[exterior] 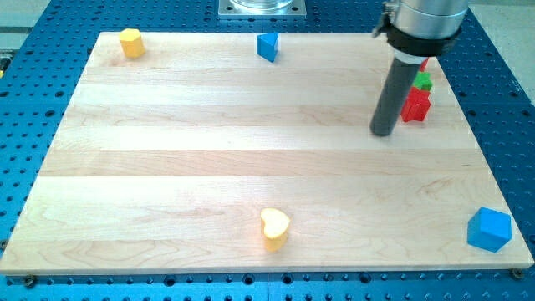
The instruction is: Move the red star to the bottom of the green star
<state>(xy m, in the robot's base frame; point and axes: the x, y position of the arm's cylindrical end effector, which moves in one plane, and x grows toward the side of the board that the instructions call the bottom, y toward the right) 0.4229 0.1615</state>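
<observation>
The red star lies near the view's right edge, upper part of the wooden board. The green star sits just above it, touching or nearly touching, and is partly hidden by the arm. A small bit of another red block shows above the green star, its shape hidden. My tip rests on the board just left of the red star and slightly below it, a small gap apart.
A yellow block sits at the top left, a blue block at top centre. A yellow heart lies at bottom centre, a blue block at the bottom right corner.
</observation>
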